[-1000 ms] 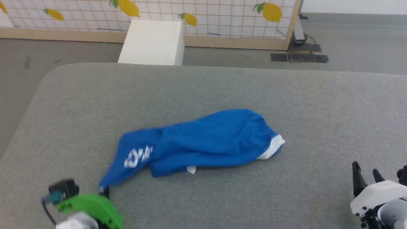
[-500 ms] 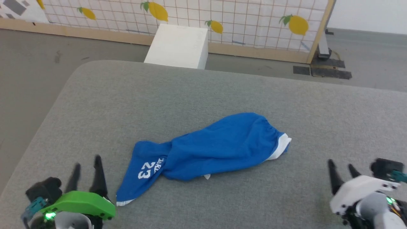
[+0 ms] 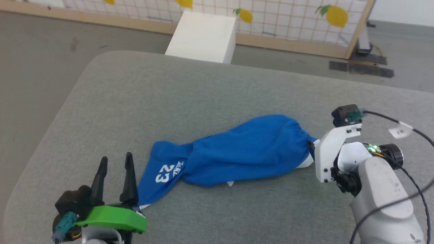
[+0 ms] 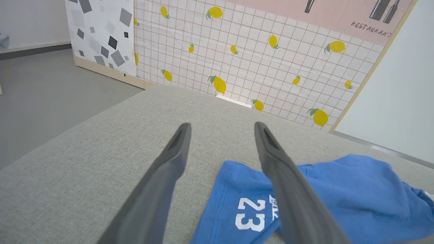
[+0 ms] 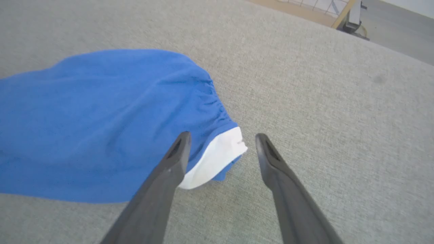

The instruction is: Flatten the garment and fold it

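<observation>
Bright blue soft fabric shorts (image 3: 237, 152) lie rumpled mid-way across the grey padded tabletop (image 3: 203, 88). At the shorts' printed "23" end, the left gripper (image 3: 116, 157) waits just beside, fingers spread, empty. At their white-banded end, the right gripper (image 5: 222, 136): fingers parted, gripping nothing.

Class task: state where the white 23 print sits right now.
Head view: the 23 print is on the garment's left end, beside the left end effector.

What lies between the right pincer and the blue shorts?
Nothing: in the right wrist view the open right pincer frames the white-trimmed end of the shorts directly, with bare grey cushion beside it.
</observation>
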Motion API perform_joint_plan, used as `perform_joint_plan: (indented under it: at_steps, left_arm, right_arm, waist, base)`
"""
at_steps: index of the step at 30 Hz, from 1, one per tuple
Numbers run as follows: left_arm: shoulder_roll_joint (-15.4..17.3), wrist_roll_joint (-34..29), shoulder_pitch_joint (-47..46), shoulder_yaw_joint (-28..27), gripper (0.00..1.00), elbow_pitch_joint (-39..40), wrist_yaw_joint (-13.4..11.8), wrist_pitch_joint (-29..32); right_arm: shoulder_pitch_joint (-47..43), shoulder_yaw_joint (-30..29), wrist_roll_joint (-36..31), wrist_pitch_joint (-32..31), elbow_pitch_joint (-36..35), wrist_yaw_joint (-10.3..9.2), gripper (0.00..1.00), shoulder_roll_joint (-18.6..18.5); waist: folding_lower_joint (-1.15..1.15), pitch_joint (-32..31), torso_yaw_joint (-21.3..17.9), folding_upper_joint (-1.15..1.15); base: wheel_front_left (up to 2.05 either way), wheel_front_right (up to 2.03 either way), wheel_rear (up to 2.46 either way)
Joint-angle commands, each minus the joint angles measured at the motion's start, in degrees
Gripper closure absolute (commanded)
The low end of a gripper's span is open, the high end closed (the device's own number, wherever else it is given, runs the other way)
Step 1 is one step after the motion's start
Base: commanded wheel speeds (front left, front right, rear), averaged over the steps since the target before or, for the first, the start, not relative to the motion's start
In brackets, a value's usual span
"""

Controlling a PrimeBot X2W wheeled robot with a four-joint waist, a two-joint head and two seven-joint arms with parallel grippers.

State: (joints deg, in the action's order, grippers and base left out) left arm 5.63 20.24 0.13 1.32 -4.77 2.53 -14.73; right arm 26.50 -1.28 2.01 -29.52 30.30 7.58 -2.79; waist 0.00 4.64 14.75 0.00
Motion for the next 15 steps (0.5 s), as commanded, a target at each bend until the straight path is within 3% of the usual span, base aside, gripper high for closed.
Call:
perform_joint_plan:
  at_steps: [1, 10, 11, 12, 15]
  left_arm:
    - [-0.56, -0.28, -1.03, -0.04, 0.0, 0.22, 0.64, -0.25]
    - [-2.26, -0.84, -2.67, 0.27, 0.0, 0.15, 2.69, -0.26]
    - [-2.37, -0.6, -2.84, 0.25, 0.0, 0.05, 2.86, -0.26]
    - [-2.43, -0.55, -2.97, 0.28, 0.0, -0.01, 2.95, -0.26]
    - [-2.58, -0.58, -3.21, 0.57, 0.0, -0.21, 3.24, -0.26]
  right_arm:
    - [1.2, -0.32, -1.41, -1.9, 1.9, -0.09, 0.0, -0.09]
    - [3.72, -0.8, -5.82, -5.04, 8.01, -0.09, 0.03, -0.09]
    - [3.92, -0.7, -5.03, -4.17, 8.03, -0.09, 0.73, -0.09]
    - [4.1, -0.69, -4.64, -3.18, 7.86, -0.09, 1.0, -0.09]
    - [4.23, -1.69, -2.43, -0.16, 6.86, -0.09, 1.0, -0.09]
  waist:
    - [0.0, 1.99, 2.09, 0.0]
    - [0.0, 5.18, 4.14, 0.0]
    - [0.0, 5.28, 4.05, 0.0]
    - [0.0, 5.29, 3.92, 0.0]
    - [0.0, 4.69, 3.13, 0.0]
  base:
    - [0.0, 0.0, 0.0]
    - [0.0, 0.0, 0.0]
    - [0.0, 0.0, 0.0]
    - [0.0, 0.0, 0.0]
    - [0.0, 0.0, 0.0]
